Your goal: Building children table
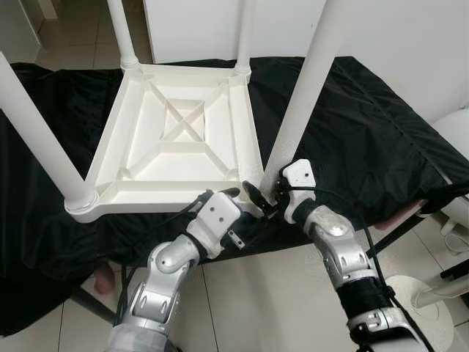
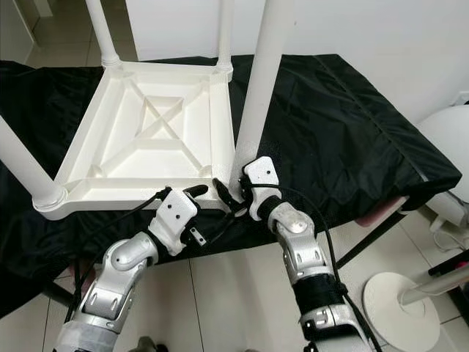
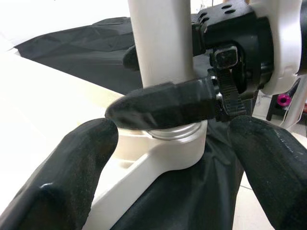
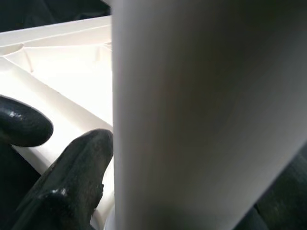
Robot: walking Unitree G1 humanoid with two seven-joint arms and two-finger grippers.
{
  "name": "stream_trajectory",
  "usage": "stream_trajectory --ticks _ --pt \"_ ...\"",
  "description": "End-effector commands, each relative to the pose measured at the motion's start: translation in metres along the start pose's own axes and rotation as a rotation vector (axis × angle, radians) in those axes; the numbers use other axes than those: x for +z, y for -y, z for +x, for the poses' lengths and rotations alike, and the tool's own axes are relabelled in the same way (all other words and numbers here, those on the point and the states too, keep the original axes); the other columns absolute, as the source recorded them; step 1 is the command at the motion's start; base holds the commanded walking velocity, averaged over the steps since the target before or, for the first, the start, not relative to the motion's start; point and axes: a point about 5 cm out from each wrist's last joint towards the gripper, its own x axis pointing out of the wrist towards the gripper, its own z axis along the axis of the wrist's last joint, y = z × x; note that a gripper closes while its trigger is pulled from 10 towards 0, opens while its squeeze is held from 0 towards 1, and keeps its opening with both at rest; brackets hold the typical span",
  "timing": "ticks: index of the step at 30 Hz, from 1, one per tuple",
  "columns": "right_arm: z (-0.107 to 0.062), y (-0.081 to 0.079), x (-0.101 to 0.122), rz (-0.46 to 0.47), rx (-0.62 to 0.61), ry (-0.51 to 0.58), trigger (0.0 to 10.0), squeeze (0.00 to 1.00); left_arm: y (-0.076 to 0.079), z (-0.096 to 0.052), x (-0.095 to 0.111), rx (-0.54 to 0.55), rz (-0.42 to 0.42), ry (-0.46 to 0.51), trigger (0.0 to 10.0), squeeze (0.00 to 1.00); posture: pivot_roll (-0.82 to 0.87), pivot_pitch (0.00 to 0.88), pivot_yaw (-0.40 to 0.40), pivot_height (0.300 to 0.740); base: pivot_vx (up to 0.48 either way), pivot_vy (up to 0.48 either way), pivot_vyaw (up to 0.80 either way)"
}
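Observation:
A white children's table [image 1: 176, 132] lies upside down on a black cloth, its legs pointing up. My right gripper [image 1: 270, 192] is around the near-right leg [image 1: 304, 95] just above the table's corner socket [image 3: 172, 143]. One of its black fingers [image 3: 163, 103] crosses the front of the leg, and the leg [image 4: 201, 115] fills most of the right wrist view. My left gripper [image 1: 233, 196] is at the same corner from the left. Its fingers [image 3: 72, 167] stand open on either side of the socket, gripping nothing.
The black cloth [image 1: 366, 132] covers a low platform that ends just before my arms. Three other legs stand at near left [image 1: 33, 125], far left [image 1: 123, 33] and far right [image 1: 244, 33]. A white stand base [image 2: 403, 293] sits on the tiled floor at right.

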Motion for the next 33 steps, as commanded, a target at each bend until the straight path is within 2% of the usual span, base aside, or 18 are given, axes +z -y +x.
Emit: stream_trajectory --ticks 1,2,3,4,9,18,19,24,26,30,33 --pt "0.003 -0.004 -0.002 -0.004 0.048 -0.013 10.0 0.00 -0.004 0.000 -0.004 0.107 -0.008 -0.021 10.0 0.00 -0.05 0.074 -0.026 0.740 0.000 0.000 0.00" --pt "0.005 -0.006 -0.004 -0.018 0.089 -0.027 10.0 0.00 -0.005 0.000 -0.004 0.110 -0.004 -0.022 10.0 0.00 -0.04 0.071 -0.028 0.740 0.000 0.000 0.00" --pt "0.006 -0.007 -0.006 -0.028 0.123 -0.039 1.8 0.00 -0.006 -0.001 -0.004 0.115 -0.003 -0.022 10.0 0.00 -0.04 0.070 -0.032 0.740 0.000 0.000 0.00" --pt "0.006 -0.007 -0.008 -0.035 0.144 -0.048 0.0 0.00 -0.006 -0.001 -0.003 0.118 -0.001 -0.022 10.0 0.00 -0.04 0.070 -0.032 0.740 0.000 0.000 0.00" --pt "0.005 -0.007 -0.011 -0.037 0.170 -0.056 0.0 0.00 -0.006 -0.002 -0.004 0.121 -0.001 -0.023 10.0 0.00 -0.03 0.068 -0.034 0.740 0.000 0.000 0.00" --pt "-0.003 0.005 -0.019 -0.031 0.160 -0.069 0.0 0.00 -0.004 -0.004 -0.005 0.110 -0.004 -0.029 10.0 0.00 -0.03 0.062 -0.030 0.740 0.000 0.000 0.00" --pt "-0.004 0.007 -0.019 0.004 0.146 -0.058 10.0 0.00 -0.004 -0.004 -0.005 0.105 -0.004 -0.031 10.0 0.00 -0.04 0.060 -0.028 0.740 0.000 0.000 0.00" --pt "-0.005 0.012 -0.015 0.081 0.069 -0.025 10.0 0.00 -0.003 -0.003 -0.005 0.098 -0.004 -0.028 10.0 0.00 -0.04 0.055 -0.029 0.740 0.000 0.000 0.00" --pt "-0.006 0.012 -0.012 0.122 -0.003 -0.004 10.0 0.00 -0.003 -0.002 -0.004 0.094 -0.005 -0.023 10.0 0.00 -0.04 0.053 -0.030 0.740 0.000 0.000 0.00" --pt "-0.006 0.010 -0.011 0.126 -0.041 -0.006 10.0 0.00 -0.002 -0.001 -0.004 0.090 -0.004 -0.022 10.0 0.00 -0.04 0.051 -0.032 0.740 0.000 0.000 0.00" --pt "-0.006 0.000 -0.003 0.124 -0.137 0.000 10.0 0.00 -0.001 -0.001 -0.002 0.087 -0.014 -0.013 10.0 0.00 -0.04 0.049 -0.034 0.740 0.000 0.000 0.00"
